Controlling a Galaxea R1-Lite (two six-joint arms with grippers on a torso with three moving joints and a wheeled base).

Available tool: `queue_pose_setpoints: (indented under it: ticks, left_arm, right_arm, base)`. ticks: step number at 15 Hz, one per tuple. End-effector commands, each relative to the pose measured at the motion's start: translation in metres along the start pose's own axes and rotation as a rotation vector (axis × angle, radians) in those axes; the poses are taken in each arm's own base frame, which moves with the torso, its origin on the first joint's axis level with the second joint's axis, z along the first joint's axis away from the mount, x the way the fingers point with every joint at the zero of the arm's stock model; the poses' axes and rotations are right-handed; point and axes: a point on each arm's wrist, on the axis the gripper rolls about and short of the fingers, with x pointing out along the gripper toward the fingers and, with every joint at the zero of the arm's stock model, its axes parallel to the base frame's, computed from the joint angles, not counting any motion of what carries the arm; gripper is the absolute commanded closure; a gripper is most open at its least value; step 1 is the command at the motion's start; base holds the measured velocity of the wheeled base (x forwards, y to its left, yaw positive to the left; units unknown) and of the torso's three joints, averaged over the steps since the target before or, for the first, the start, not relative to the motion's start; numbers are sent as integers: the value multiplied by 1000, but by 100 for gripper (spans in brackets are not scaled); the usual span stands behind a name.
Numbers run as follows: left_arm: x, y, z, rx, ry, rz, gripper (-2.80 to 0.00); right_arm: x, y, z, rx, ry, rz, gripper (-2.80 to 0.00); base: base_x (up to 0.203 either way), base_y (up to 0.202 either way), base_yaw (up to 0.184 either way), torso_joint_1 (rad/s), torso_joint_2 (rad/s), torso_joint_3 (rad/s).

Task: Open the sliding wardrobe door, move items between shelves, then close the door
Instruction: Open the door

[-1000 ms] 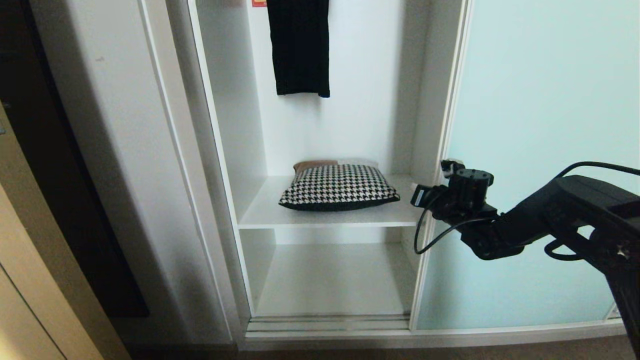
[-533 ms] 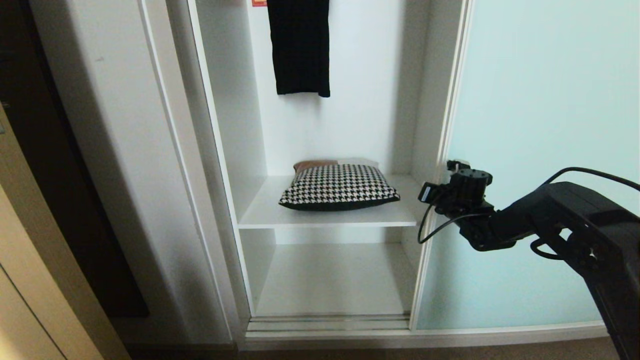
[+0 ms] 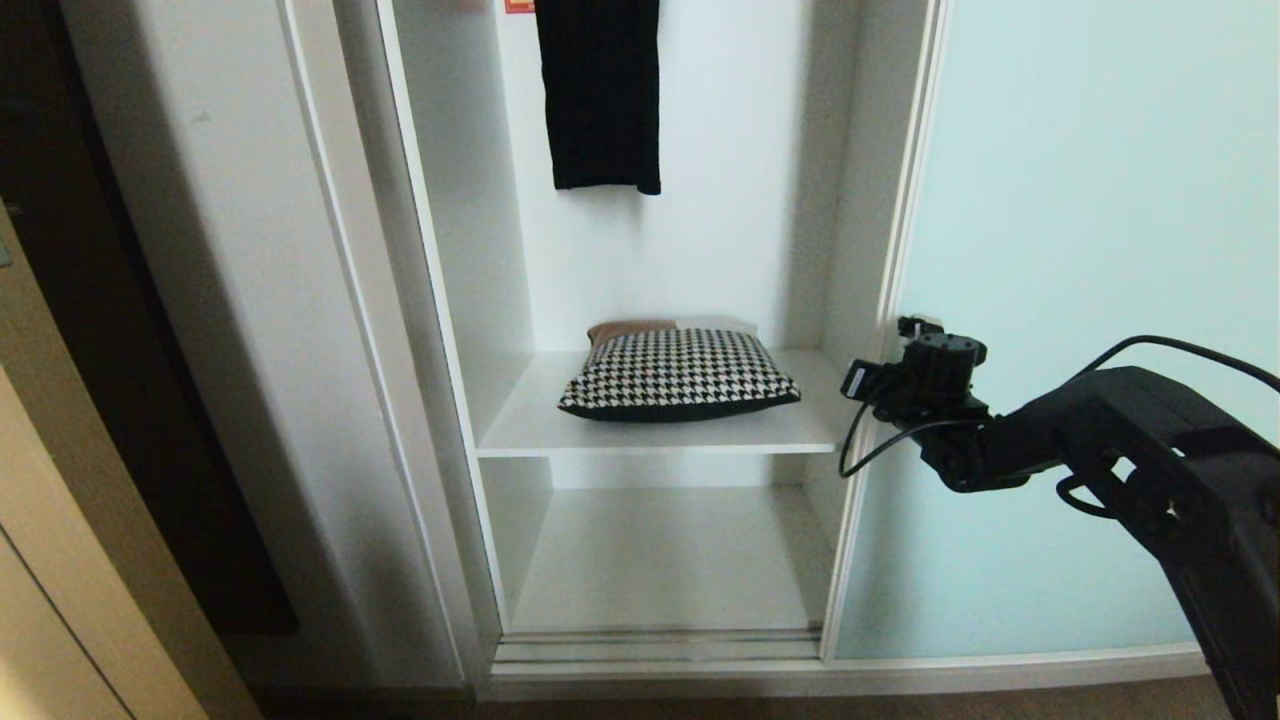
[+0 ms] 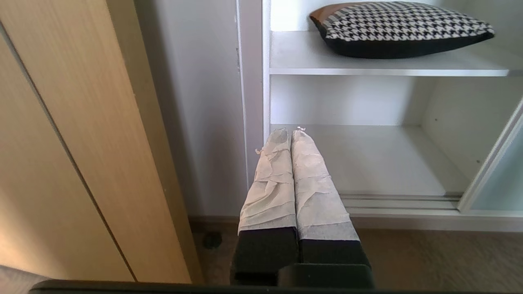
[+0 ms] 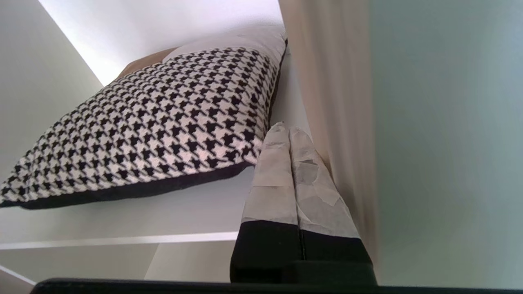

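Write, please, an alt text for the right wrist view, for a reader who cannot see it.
The right gripper, jaws shut and wrapped in pale tape, points along the edge of the sliding wardrobe door, beside a houndstooth cushion. The cushion lies on a white shelf inside the wardrobe.

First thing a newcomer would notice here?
The houndstooth cushion lying alone on the upper shelf of the open wardrobe. Next, the right gripper, fingers shut, at the frame edge of the aqua sliding door, beside the cushion. A black garment hangs above.
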Motion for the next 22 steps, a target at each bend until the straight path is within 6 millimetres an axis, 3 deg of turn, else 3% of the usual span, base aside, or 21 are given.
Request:
queue_pose_setpoints:
  ticks: [1, 7, 10, 12, 15, 19, 22]
  left_arm:
    - [0, 0, 0, 0, 1, -1, 0]
    - [0, 0, 0, 0, 0, 0, 0]
    - [0, 0, 0, 0, 1, 1, 0]
    - [0, 0, 0, 0, 1, 1, 0]
    - [0, 0, 0, 0, 1, 1, 0]
    - [0, 0, 0, 0, -1, 1, 0]
    - [0, 0, 0, 0, 1, 1, 0]
  right_arm:
    - [8, -10, 1, 4, -9, -19, 0]
    - [4, -17, 10, 2, -19, -34, 0]
    - [-17, -6, 6, 1, 25, 8, 0]
    - [-43, 11, 2, -3, 61, 82, 0]
    - [-89, 33, 19, -12, 54, 185, 0]
    - [-155, 39, 39, -43, 48, 264, 0]
    - [-216, 41, 37, -80, 94, 293, 0]
  base:
    - [0, 0, 0, 0, 0, 0]
    - [0, 0, 0, 0, 0, 0]
    - [0, 0, 0, 0, 0, 0]
    - [0, 0, 0, 0, 0, 0]
    - [0, 0, 0, 0, 0, 0]
    - [0, 0, 0, 0, 0, 0]
    - [0, 0, 0, 0, 0, 0]
